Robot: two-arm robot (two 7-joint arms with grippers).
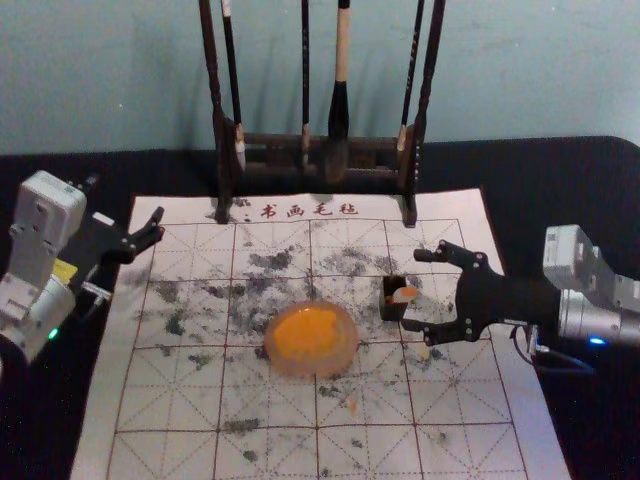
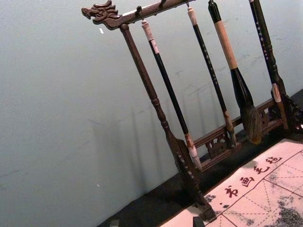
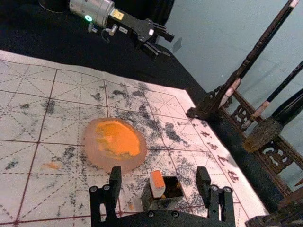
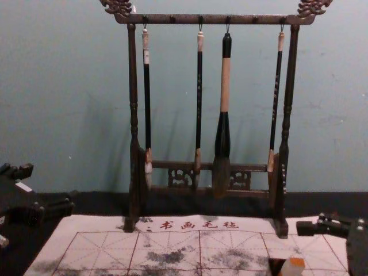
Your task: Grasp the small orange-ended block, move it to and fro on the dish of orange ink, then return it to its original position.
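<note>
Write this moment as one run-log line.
right gripper: open, near orange-ended block; block: tilted in dark holder; left gripper: open, at left

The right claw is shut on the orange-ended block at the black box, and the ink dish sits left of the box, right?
No, the right claw is open: the right wrist view shows its fingers apart, clear of the orange-ended block. The block is at the black box, and the ink dish sits left of the box.

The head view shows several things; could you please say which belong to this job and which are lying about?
Job: orange-ended block, dark box, ink dish, right gripper beside the box.
Others: brush rack, hanging brushes, left gripper idle at left.
</note>
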